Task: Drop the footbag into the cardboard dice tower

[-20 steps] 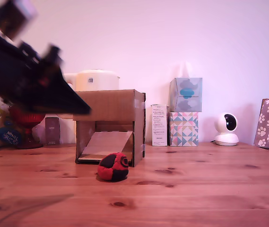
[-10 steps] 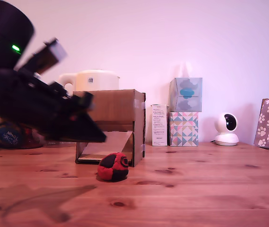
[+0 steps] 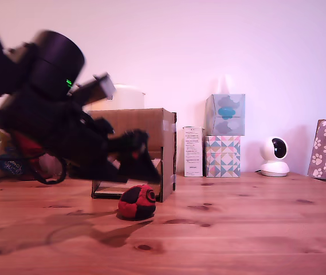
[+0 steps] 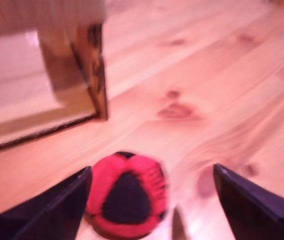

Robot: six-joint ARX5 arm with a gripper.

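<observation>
1. The footbag [image 3: 137, 201] is round, with no long axis; it lies on the wooden table [image 3: 237, 229] just before the cardboard dice tower [image 3: 145, 137], whose cut-out faces the exterior camera.
2. The gripper [image 4: 151, 200] is wide open and empty, one finger [image 4: 57, 205] close beside the ball.
3. The blurred arm hides the tower's left part in the exterior view.
4. Tissue boxes [image 3: 224, 135] and a small white camera [image 3: 274, 156] stand behind, at the exterior view's right.

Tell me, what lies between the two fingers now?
In the wrist view the footbag lies between the open fingers, nearer one of them, on the bare wood table. Nothing else is there.
</observation>
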